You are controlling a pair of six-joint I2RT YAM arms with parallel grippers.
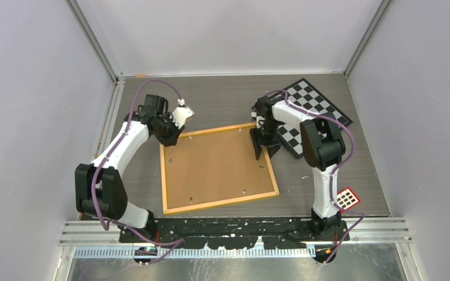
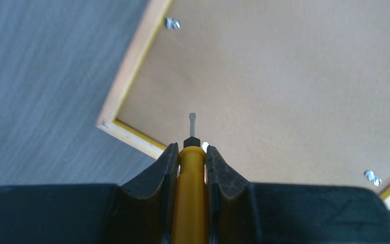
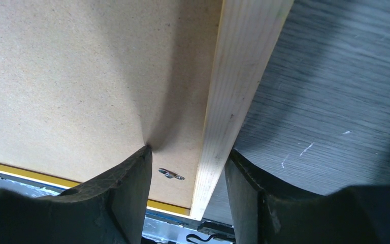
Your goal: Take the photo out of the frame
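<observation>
Perhaps steadying it, the wide right gripper (image 1: 259, 147) straddled the yellow-orange frame (image 1: 162, 178); the left gripper (image 2: 192, 151) held a yellow-handled screwdriver (image 2: 190, 203) for metal clips (image 2: 172, 23).

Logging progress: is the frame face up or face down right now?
Face down: the frame shows its brown backing board and metal clips upward; the photo is not visible.
</observation>
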